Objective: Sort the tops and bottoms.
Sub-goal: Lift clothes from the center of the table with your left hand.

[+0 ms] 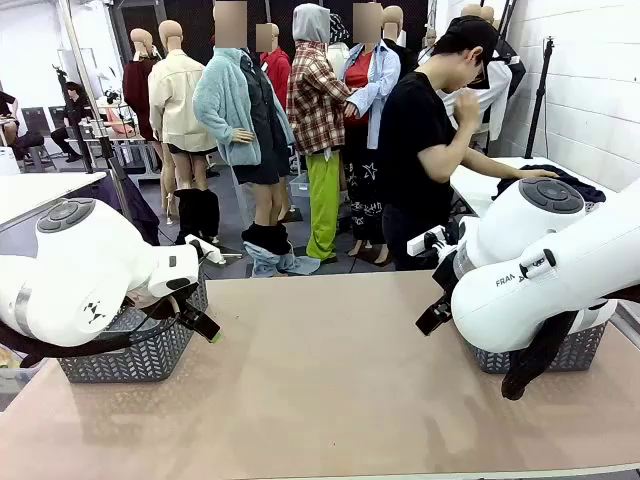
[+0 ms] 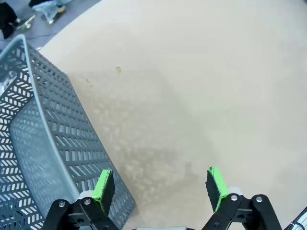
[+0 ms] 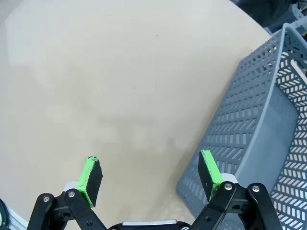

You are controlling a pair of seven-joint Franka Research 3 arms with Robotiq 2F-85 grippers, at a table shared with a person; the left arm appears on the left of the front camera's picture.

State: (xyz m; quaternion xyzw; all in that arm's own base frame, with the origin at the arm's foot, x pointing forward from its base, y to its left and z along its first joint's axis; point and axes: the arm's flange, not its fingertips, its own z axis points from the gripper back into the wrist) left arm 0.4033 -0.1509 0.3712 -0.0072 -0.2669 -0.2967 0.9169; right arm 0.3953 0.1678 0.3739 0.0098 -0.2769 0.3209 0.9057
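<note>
Left wrist view: left fingers (image 2: 103, 184) gape wide, holding nothing; right fingers (image 3: 89, 175) the same.

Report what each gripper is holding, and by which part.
Nothing is held. The left gripper and the right gripper both stand open over the bare table.

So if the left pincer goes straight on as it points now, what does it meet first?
Most likely the bare table top; the left pincer stands open, with the grey basket close beside one finger.
</note>
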